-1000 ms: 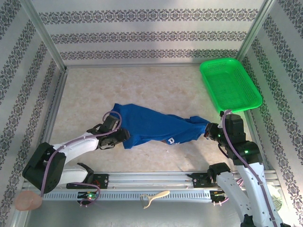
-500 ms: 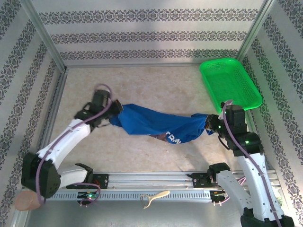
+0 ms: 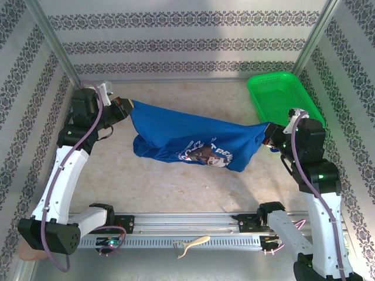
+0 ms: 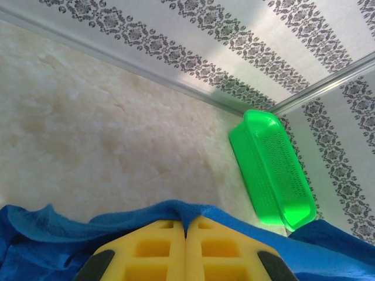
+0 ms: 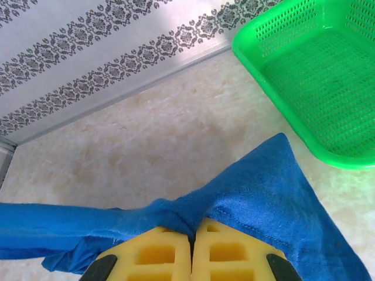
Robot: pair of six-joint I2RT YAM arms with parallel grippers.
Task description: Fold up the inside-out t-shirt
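The royal-blue t-shirt hangs stretched between both arms above the table, its round dark-and-white graphic and pale lettering facing up near the lower edge. My left gripper is shut on the shirt's left corner, high at the back left; blue cloth bunches over its yellow fingers. My right gripper is shut on the right corner, beside the basket; cloth folds over its yellow fingers.
A green mesh basket sits at the back right, close to the right gripper, seen also as the basket and the basket. Patterned walls enclose the marble table. A pale tool lies by the front rail.
Both arms rose and spread apart; the left gripper swung up to the back left corner. The shirt went from a bunched rope to a lifted, spread sheet showing its graphic.
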